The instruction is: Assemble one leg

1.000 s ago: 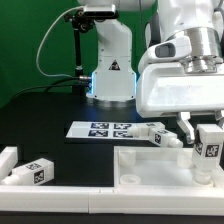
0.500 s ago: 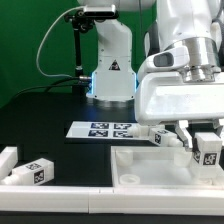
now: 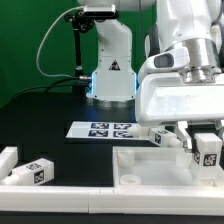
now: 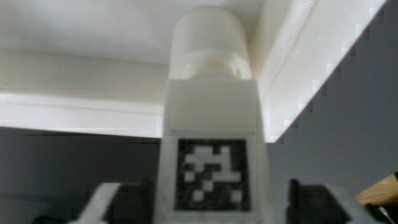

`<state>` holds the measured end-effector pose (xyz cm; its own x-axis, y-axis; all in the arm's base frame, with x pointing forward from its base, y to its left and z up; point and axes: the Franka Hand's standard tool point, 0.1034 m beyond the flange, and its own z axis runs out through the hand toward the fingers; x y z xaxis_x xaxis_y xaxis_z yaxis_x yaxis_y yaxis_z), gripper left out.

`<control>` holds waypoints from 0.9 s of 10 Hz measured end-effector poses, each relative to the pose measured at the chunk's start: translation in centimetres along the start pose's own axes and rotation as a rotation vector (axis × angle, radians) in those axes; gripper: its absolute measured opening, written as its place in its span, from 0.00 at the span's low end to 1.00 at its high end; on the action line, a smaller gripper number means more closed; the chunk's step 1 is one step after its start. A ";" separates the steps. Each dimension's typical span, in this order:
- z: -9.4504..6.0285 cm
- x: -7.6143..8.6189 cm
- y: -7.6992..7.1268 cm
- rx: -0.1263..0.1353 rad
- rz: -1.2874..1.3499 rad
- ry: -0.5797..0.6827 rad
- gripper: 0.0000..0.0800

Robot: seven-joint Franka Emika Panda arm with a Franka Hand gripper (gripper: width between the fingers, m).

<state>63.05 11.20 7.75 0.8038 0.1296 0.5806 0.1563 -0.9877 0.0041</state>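
The hand [image 3: 204,136] pinches the leg [image 3: 208,154] between its two fingers, and the leg stands upright with its tag facing the exterior camera. It is held close to the table's edge on the exterior view's right, over the corner of the white panel [image 3: 150,166] that lies along the table's edge nearest that camera. In the wrist view the leg [image 4: 214,120] points its rounded tip at the inside corner of the panel [image 4: 89,75], where two raised rims meet. The pictures do not show whether the tip already touches the panel.

The step in hand appears to be seating this leg in that corner. To do it well, the leg should stay plumb and the tip centred on the corner's seat before any push, since a tilted entry would likely jam against the rim. The descent should be slow, and the grip should hold firm until the leg sits fast.

A spare leg [image 3: 160,135] lies just beside the marker board [image 3: 104,129], and another [image 3: 36,172] lies near the table's corner on the exterior view's left.
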 end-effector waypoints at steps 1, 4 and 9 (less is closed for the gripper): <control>0.0 0.0 0.0 0.000 0.000 -0.001 0.66; 0.0 1.2 0.4 0.028 0.074 -0.175 0.80; 0.8 1.3 -0.6 0.095 0.130 -0.581 0.81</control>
<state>64.50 12.08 7.85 0.9976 0.0613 0.0312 0.0648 -0.9900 -0.1256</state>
